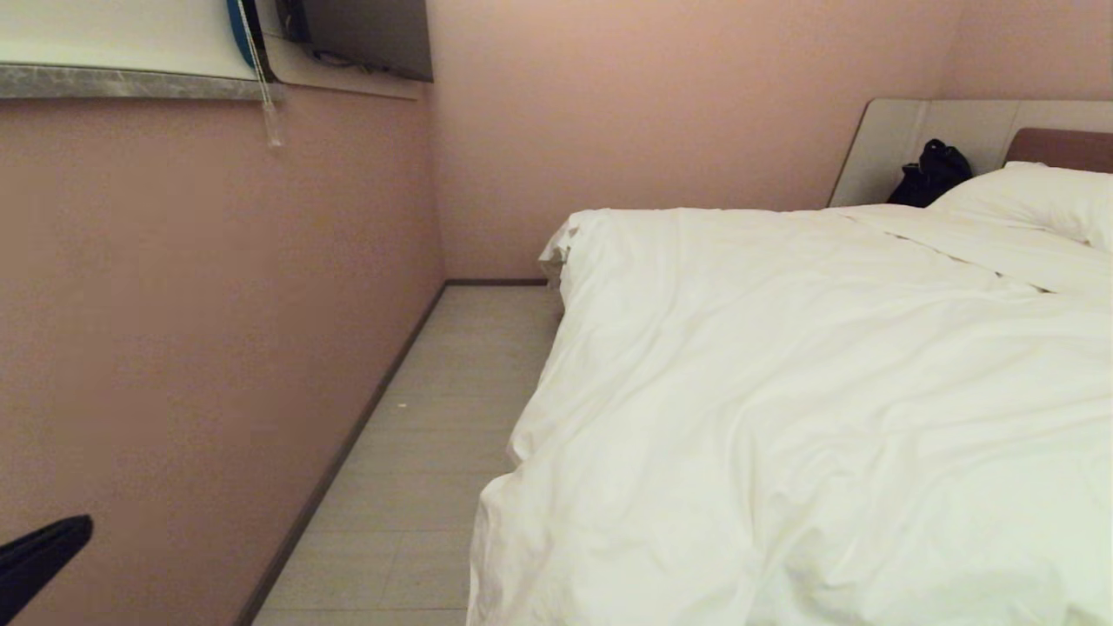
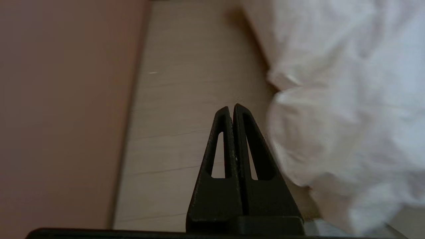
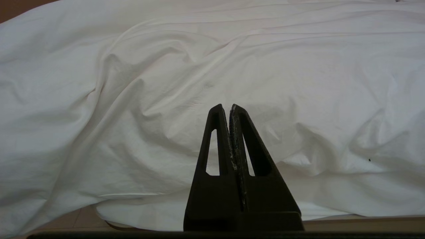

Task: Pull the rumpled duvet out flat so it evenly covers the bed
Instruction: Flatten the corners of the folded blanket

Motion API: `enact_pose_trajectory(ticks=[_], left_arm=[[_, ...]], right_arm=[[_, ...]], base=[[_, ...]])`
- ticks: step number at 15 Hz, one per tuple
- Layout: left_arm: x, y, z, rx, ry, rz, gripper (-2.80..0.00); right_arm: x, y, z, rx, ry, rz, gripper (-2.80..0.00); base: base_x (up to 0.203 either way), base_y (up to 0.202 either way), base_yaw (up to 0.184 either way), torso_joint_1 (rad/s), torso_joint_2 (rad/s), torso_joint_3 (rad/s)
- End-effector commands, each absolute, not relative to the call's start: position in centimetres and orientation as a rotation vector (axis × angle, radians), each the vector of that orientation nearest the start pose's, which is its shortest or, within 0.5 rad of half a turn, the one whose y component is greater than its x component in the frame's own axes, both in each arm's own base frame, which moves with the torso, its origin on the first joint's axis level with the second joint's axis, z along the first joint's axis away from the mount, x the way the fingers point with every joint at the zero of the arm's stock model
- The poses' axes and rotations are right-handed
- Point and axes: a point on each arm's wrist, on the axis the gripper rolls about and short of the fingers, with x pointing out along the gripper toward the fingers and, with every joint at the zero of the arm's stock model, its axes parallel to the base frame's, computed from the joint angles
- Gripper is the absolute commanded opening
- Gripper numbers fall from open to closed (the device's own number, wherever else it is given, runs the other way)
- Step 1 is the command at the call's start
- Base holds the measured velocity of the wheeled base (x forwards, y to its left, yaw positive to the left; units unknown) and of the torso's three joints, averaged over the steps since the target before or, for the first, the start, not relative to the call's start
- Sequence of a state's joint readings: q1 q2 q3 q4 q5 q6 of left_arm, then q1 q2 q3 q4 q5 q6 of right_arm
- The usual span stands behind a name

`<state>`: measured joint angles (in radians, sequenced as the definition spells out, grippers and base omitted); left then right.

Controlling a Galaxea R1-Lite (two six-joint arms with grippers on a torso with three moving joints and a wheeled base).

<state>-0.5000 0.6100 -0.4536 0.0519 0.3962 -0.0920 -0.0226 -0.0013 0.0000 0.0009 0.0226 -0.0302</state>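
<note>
From my head, the duvet (image 1: pixel 809 391) lies wrinkled across the bed (image 1: pixel 1056 146), filling the picture from three to six o'clock and spilling over the near side toward the floor (image 1: pixel 426 452), with a pillow (image 1: pixel 1035 198) and a black bag (image 1: pixel 932 174) up at two o'clock and the dark tip of my left gripper (image 1: pixel 43 556) at eight o'clock against the pink wall (image 1: pixel 191 330). On my left wrist, my left gripper (image 2: pixel 231 108) has its fingers pressed together on nothing, over the floor, the duvet's hanging edge (image 2: pixel 345 116) just beside them at three o'clock. On my right wrist, my right gripper (image 3: pixel 225 107) is likewise pressed together and empty, facing the duvet's draped folds (image 3: pixel 212 66) from nine round to three o'clock.
</note>
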Motion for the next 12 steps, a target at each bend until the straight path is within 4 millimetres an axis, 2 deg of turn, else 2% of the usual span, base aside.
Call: enact_pose_trajectory(ticks=[1, 2, 6, 9, 11, 12], left_arm=[[2.7, -0.2, 20.1, -0.028, 0.132, -0.003, -2.80], [2.4, 0.1, 20.2, -0.025, 0.116, 0.060, -2.80], [-0.9, 1.2, 19.5, -0.030, -0.014, 0.259, -2.80], [-2.4, 1.1, 17.0, 0.061, -0.029, 0.399, -2.80], [-2.7, 1.0, 15.1, 0.135, -0.009, 0.454, -2.80], [-2.8, 1.0, 14.7, 0.132, -0.015, 0.459, -2.80]], right_arm=[[-2.3, 0.1, 7.5, -0.032, 0.000, 0.000, -2.80], [-2.3, 0.1, 7.5, -0.032, 0.000, 0.002, -2.80], [-2.3, 0.1, 7.5, -0.032, 0.000, 0.002, -2.80], [-2.3, 0.1, 7.5, -0.032, 0.001, 0.001, -2.80], [-2.3, 0.1, 7.5, -0.032, 0.000, 0.000, -2.80], [-2.3, 0.1, 7.5, -0.032, 0.000, 0.001, -2.80]], base=[[0.000, 0.000, 0.000, 0.000, 0.00, 0.000], [0.000, 0.000, 0.000, 0.000, 0.00, 0.000], [0.000, 0.000, 0.000, 0.000, 0.00, 0.000], [0.000, 0.000, 0.000, 0.000, 0.00, 0.000], [0.000, 0.000, 0.000, 0.000, 0.00, 0.000], [0.000, 0.000, 0.000, 0.000, 0.00, 0.000]])
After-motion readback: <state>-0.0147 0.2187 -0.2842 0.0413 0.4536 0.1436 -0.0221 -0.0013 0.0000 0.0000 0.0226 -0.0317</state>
